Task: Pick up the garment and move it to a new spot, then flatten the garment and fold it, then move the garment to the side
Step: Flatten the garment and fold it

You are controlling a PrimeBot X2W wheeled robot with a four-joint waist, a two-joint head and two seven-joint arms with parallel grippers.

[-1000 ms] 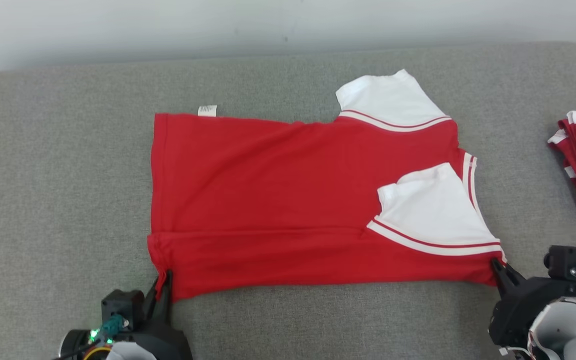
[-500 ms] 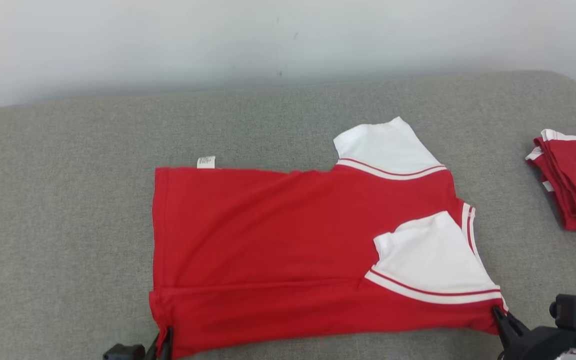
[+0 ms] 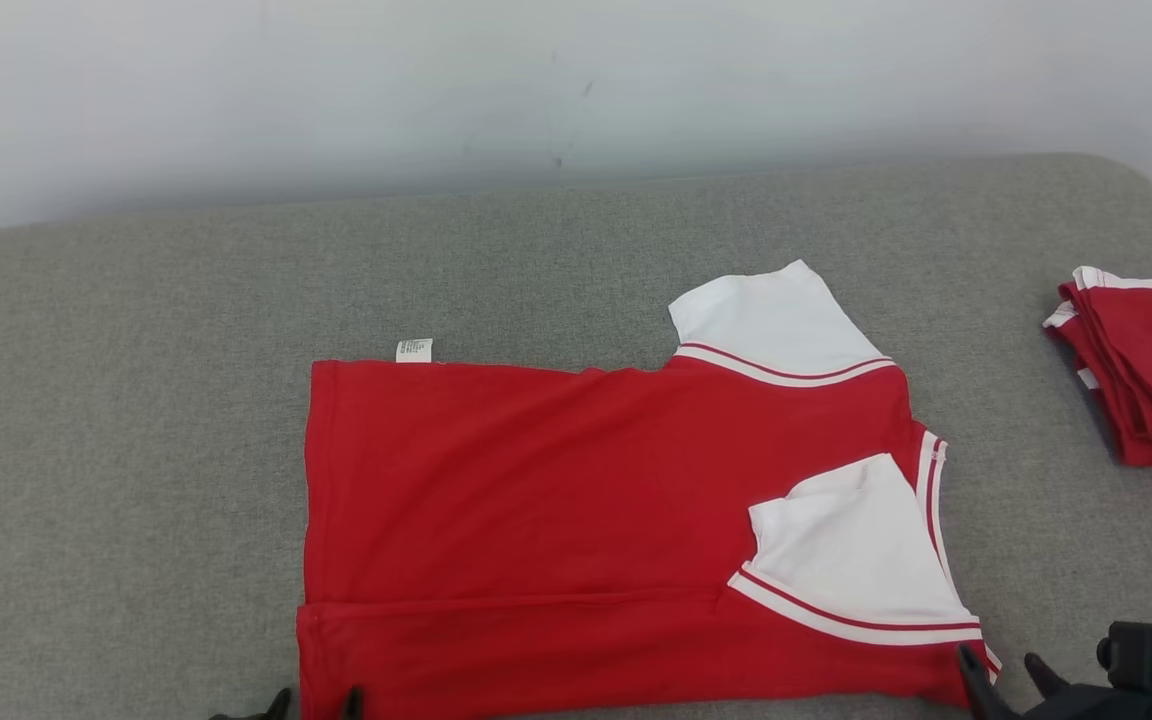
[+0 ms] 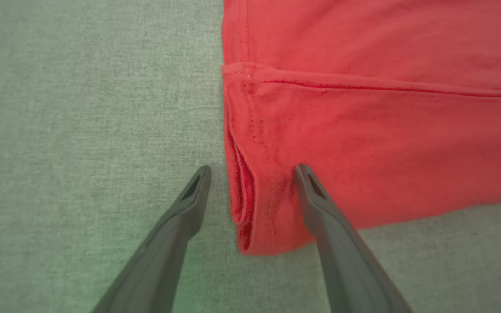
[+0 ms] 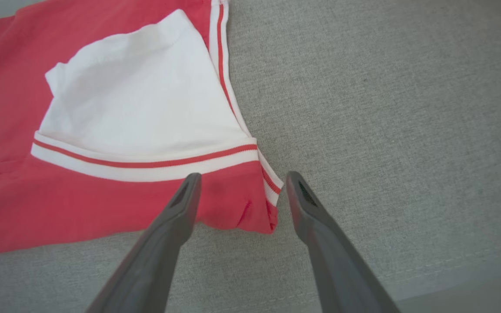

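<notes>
A broad grey surface (image 3: pixel 136 450), upholstered in a coarse woven cloth and rounded at its far corners, runs up to a plain pale wall (image 3: pixel 336 90). Near the middle of it, toward the near edge, lies the red knit garment (image 3: pixel 536 500), spread flat as a rough rectangle with its hem to the left and its neck to the right. Its near long edge is turned over onto the body as a narrow doubled band. Well apart from it, at the right edge of the surface, sits a stack of folded red-and-white garments (image 3: pixel 1151 380). The far white short sleeve (image 3: pixel 771 315) sticks out past the garment's far edge, while the near white sleeve (image 3: pixel 856 540) is folded in over the red body. Both sleeves have a white band with a thin red stripe. The left pincer (image 4: pixel 252 170) stands wide, its two dark tapered fingers straddling the layered hem corner, one over the grey weave and one over the red cloth. The right pincer (image 5: pixel 242 177) is likewise spread wide around the neck-side corner, gripping nothing. A striped white rib trim (image 3: pixel 931 480) edges the neck. A small white care label (image 3: pixel 414 350) pokes out at the far hem corner.
</notes>
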